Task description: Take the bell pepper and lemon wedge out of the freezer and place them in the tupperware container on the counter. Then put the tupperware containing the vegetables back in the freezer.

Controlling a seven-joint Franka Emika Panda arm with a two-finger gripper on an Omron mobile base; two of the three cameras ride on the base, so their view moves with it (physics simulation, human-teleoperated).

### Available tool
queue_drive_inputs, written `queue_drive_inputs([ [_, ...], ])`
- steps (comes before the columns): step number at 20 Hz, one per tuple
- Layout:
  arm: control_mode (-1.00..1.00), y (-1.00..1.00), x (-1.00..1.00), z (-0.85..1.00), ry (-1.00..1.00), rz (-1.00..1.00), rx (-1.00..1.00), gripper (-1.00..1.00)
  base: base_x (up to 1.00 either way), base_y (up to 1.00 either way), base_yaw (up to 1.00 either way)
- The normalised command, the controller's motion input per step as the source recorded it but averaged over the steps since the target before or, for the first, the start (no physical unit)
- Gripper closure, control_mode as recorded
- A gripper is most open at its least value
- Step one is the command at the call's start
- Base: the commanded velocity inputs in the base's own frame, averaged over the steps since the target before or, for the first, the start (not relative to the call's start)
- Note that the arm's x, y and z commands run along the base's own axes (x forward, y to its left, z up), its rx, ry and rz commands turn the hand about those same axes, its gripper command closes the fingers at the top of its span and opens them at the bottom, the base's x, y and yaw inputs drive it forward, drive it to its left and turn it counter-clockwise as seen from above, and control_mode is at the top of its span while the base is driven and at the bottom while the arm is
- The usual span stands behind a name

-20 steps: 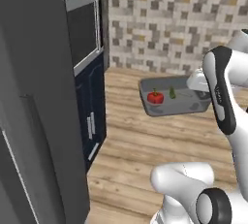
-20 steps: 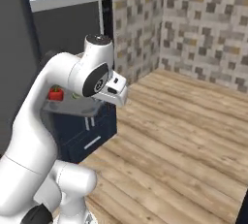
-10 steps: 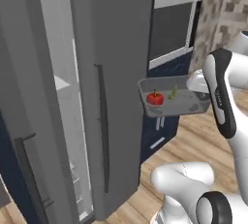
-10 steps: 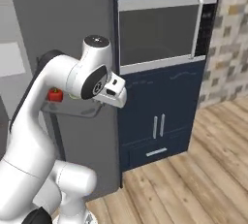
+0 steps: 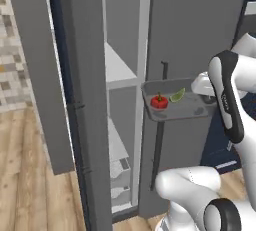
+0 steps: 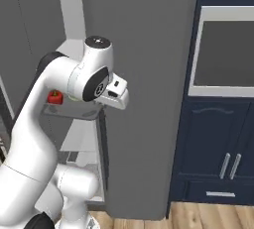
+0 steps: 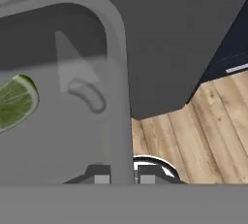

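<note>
Tool (image 7: 121, 177) clamped on tupperware container (image 5: 192, 109) rim, bell pepper (image 5: 159, 101), lemon wedge (image 5: 177, 95) inside

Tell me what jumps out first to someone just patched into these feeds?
A dark grey tupperware container hangs in mid-air, gripped at its rim by the gripper, in front of the open freezer with its white shelves. Inside it sit the red bell pepper and, beside it, the green lemon wedge. In the right base view a navy cabinet with a built-in oven stands to the right of the freezer.
</note>
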Motion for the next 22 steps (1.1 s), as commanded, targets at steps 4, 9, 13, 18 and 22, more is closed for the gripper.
queue_drive_inputs([
  [4,1.00,0.00,0.00,0.00,0.00,0.00,0.00,1.00,0.43,-0.24,0.59],
  [9,1.00,0.00,0.00,0.00,0.00,0.00,0.00,1.00,0.26,-0.33,0.49],
  [13,1.00,0.00,0.00,0.00,0.00,0.00,0.00,1.00,0.34,-0.22,0.20],
  [18,1.00,0.00,0.00,0.00,0.00,0.00,0.00,1.00,0.73,-0.28,0.00],
  [22,1.00,0.00,0.00,0.00,0.00,0.00,0.00,1.00,0.45,-0.33,0.00],
])
